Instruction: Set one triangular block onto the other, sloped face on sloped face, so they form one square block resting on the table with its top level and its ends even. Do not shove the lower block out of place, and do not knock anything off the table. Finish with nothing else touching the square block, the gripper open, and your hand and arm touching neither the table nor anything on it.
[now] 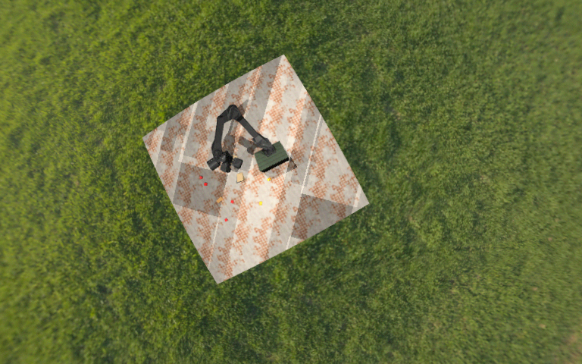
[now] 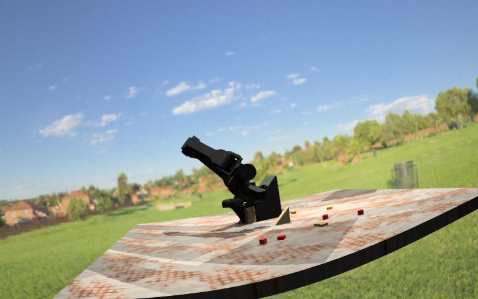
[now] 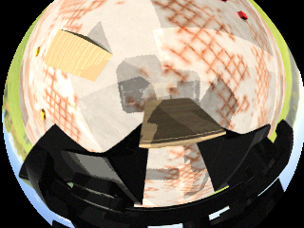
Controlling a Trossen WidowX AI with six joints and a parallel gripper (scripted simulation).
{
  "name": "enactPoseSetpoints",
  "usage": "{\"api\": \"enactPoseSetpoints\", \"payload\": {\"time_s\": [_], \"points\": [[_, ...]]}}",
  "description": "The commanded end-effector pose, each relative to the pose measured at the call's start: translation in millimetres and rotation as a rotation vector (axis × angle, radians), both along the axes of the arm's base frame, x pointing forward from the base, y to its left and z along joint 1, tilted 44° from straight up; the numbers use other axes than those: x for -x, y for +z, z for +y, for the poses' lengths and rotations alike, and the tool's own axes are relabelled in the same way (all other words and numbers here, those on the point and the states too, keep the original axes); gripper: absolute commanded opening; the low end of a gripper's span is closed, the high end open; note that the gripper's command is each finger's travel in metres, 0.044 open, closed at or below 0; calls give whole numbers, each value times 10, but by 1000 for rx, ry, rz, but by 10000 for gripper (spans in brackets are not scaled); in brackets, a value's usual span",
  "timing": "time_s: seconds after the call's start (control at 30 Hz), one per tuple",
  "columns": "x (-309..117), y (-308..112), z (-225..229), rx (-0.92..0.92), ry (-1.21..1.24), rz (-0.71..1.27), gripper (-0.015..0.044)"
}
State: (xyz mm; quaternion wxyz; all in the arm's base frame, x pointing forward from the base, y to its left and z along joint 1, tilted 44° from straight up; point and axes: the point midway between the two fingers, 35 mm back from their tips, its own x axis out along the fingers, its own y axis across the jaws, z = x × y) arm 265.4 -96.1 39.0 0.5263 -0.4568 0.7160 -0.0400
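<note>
My gripper is shut on one triangular block. The held block shows a dark wood face and a pale lower edge in the wrist view. It appears to hang slightly above the table; the arm hides most of it in the top view. The other triangular block is pale wood and stands on the table with its sloped face up. It is apart from the gripper and the held block, at the upper left in the wrist view.
A dark green ribbed box is the arm's base. Several small red blocks, yellow pieces and a flat tan piece lie on the table around the free triangular block.
</note>
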Motion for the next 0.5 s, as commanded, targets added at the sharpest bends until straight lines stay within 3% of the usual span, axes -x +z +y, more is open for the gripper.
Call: {"api": "enactPoseSetpoints", "payload": {"time_s": [0.0,0.47], "points": [[-5,4,-5,1,88,83,0],[-9,6,-7,-8,352,337,0]]}}
